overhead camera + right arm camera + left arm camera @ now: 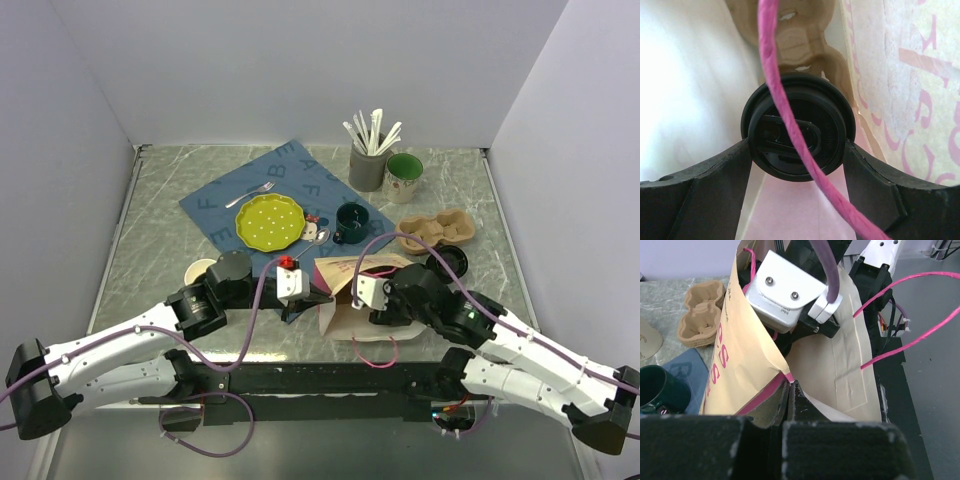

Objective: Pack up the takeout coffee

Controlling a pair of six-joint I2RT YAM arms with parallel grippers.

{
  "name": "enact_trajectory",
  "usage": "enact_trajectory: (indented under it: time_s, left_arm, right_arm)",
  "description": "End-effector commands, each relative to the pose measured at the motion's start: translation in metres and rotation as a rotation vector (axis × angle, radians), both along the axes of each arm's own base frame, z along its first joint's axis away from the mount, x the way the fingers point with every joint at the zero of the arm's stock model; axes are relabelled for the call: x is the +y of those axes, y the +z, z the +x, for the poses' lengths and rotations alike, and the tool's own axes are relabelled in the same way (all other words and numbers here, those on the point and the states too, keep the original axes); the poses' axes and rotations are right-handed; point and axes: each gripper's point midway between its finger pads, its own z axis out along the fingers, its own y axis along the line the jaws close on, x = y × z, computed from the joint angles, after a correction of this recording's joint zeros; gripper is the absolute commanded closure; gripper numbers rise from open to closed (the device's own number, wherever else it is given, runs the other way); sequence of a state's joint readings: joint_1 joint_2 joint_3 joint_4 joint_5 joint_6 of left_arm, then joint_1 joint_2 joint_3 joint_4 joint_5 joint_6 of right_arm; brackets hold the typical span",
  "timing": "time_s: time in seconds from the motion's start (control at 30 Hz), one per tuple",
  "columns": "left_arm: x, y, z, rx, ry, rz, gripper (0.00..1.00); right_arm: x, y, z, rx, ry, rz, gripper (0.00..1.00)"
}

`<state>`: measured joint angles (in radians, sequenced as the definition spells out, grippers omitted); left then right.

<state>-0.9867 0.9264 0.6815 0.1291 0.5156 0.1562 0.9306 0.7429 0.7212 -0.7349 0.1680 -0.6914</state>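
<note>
right gripper (797,155) clamped on takeout coffee (827,135) inside paper bag (740,365) | left gripper (790,392) pinching bag rim

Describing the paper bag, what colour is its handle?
Pink; the handle shows best in the right wrist view.

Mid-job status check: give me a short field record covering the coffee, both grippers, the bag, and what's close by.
coffee: takeout coffee, black lid on, held in the bag's mouth, not yet released
right gripper: right gripper, shut on the cup, one finger on each side of it
left gripper: left gripper, pinching the bag's rim
bag: paper bag, mouth open
obstruction: pink handle crosses over the lid
nearby: cup carrier and dark green mug on the table beyond the bag
</note>
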Motion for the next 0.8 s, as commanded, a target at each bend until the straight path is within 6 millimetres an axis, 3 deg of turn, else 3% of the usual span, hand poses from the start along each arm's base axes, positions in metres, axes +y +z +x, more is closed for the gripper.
enact_trajectory:
  time_s: [0.0,0.47,0.77]
  left_arm:
    - [0.0,-0.004,-0.003,-0.024,-0.008,0.0,0.99]
    - [-0.004,-0.004,-0.006,-0.008,-0.03,0.0,0.99]
    - [-0.007,-0.005,-0.005,-0.002,-0.032,0.006,0.99]
  right_arm:
    - [-0.002,0.008,0.012,-0.08,-0.017,-0.002,0.42]
    - [0.026,0.007,0.025,-0.073,-0.005,0.065,0.42]
    - [0.027,0.0,0.031,-0.088,-0.044,0.095,0.43]
